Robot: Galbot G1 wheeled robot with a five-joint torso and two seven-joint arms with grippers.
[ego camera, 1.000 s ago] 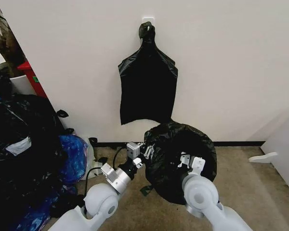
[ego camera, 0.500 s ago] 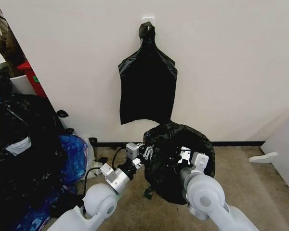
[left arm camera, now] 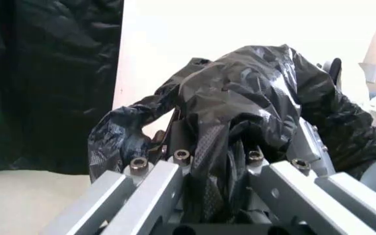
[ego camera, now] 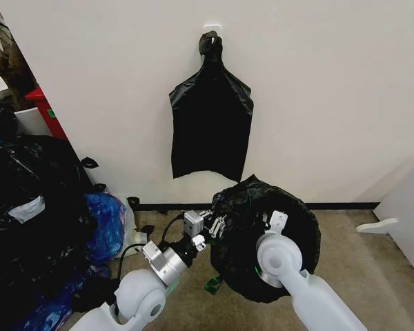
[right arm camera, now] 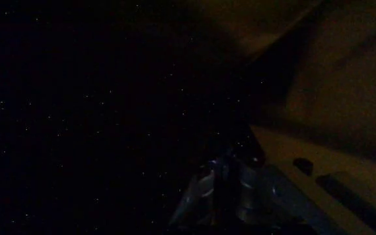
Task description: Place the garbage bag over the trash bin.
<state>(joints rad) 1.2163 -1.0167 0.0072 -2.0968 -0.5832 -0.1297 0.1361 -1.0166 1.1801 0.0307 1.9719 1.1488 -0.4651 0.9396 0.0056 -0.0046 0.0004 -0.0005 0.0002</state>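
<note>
A: Left gripper (ego camera: 214, 225), state?
B: Pinched on the bag (ego camera: 265, 238). In the left wrist view a bunched fold of black film (left arm camera: 240, 127) is clamped between the metal fingers (left arm camera: 150, 183) and spills over them. In the head view it grips the bag's left edge.
A: Right gripper (ego camera: 272, 222)?
B: Inside the open bag, arm reaching in from below. Right wrist view is nearly black; glossy film sits pressed between the finger parts (right arm camera: 224, 196), so logged as closed on the bag.
A: Bag location?
B: Held up above the carpet (ego camera: 372, 269), near the wall (ego camera: 331, 103), spread open around the right arm. No bin is in it.
A: Around the bag?
B: Flat bunch of bags (ego camera: 211, 127) hangs on the wall above it. Heap of black and blue bags (ego camera: 48, 207) to its left, red box (ego camera: 45, 110) behind the heap.
</note>
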